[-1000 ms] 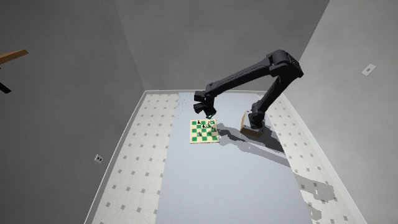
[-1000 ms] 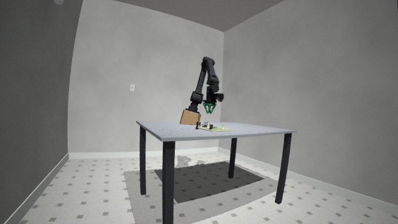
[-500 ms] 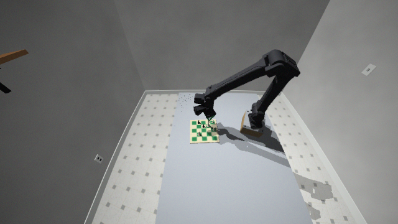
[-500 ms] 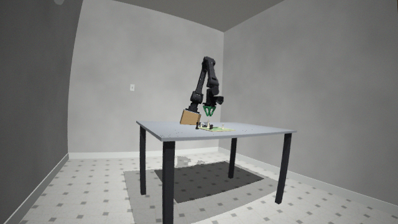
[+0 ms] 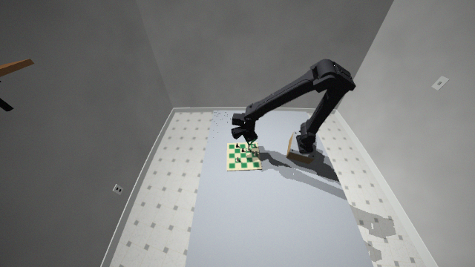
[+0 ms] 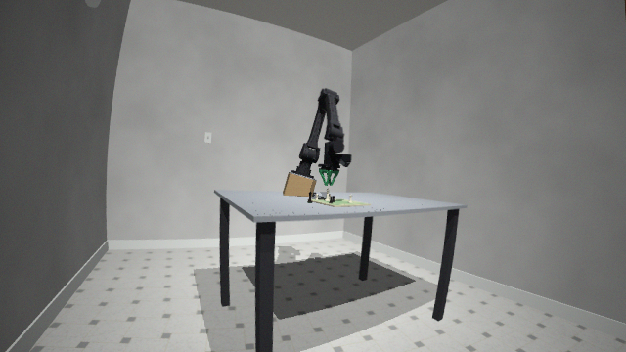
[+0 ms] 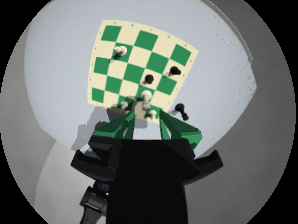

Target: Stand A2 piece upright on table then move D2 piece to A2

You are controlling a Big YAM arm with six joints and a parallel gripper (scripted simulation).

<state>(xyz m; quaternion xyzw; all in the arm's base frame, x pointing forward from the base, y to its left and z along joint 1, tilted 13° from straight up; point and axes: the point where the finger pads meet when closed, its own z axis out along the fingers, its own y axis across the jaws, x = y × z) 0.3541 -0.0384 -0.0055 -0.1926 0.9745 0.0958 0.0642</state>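
Note:
The green and cream chessboard (image 5: 233, 166) (image 6: 359, 202) (image 7: 105, 84) lies on the grey table (image 5: 274, 208) (image 6: 274, 207). Several small black and pale pieces stand on it, among them a black one (image 5: 237, 145) (image 7: 174, 70) and a pale one (image 7: 120, 51) (image 6: 350, 198). A black piece (image 6: 309, 198) (image 7: 180, 111) stands upright on the table just off the board's edge. My gripper (image 5: 251, 142) (image 6: 328, 184) (image 7: 147, 113) hangs a little above the board's near edge, fingers partly open and empty, over a pale piece (image 7: 145, 96). The square letters are too small to read.
The arm's base sits by a tan box (image 5: 297, 153) (image 6: 298, 185) on the table behind the board. The table's edges fall off to a tiled floor (image 5: 159, 208) (image 6: 147, 313).

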